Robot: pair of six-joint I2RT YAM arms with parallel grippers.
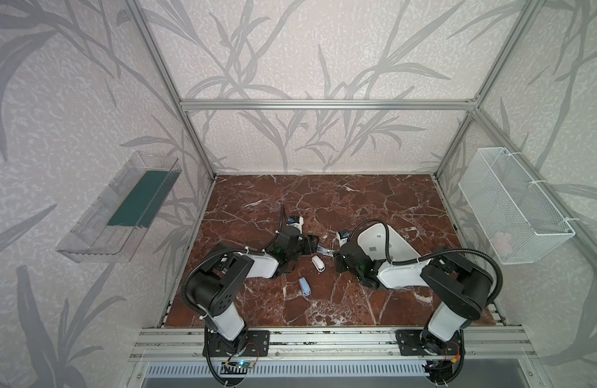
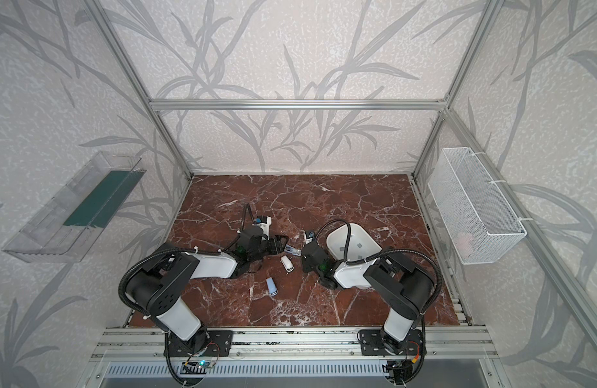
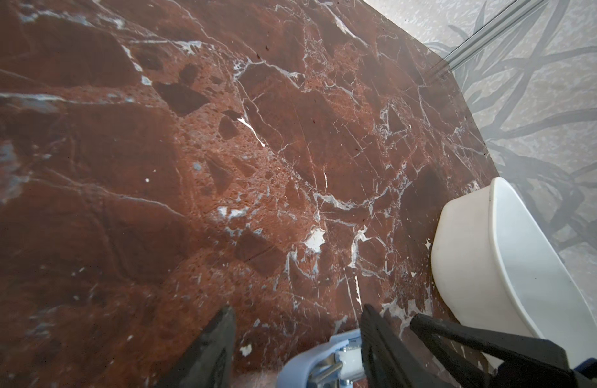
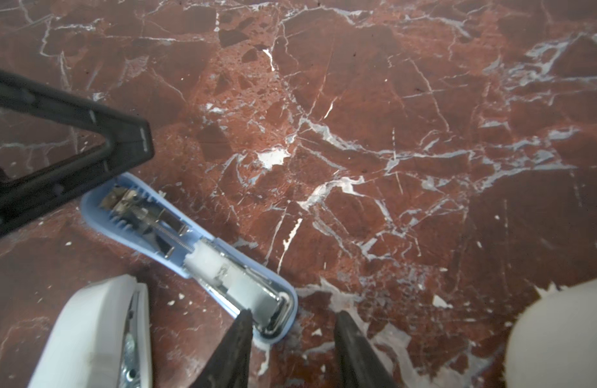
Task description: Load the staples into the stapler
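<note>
Both arms meet near the middle of the marble surface (image 1: 324, 201), pincers facing each other.

Left pincer (image 3: 297, 309): fingers spread. One end of the open blue stapler (image 4: 189, 242) lies between them, against one finger (image 3: 377, 342). The other finger stands clear of it.

Right pincer (image 4: 293, 314): fingers spread, pinching nothing. The stapler's far end, with the chrome channel bared, sits just beside one finger (image 4: 233, 349), and the gap between the fingers is mostly over bare marble.

The stapler lies flat, hinged open, with its spring and white pusher showing. I cannot tell whether any strip sits in the channel.

Staples (image 1: 372, 249): grey strips on the floor of the white tub (image 1: 403, 247), which stands towards the right edge of the surface, partly under my right arm. They are apart from the stapler.

A white stapler (image 1: 318, 263) lies just front of the open one. A closed blue stapler (image 1: 304, 286) lies nearer the front edge.
</note>
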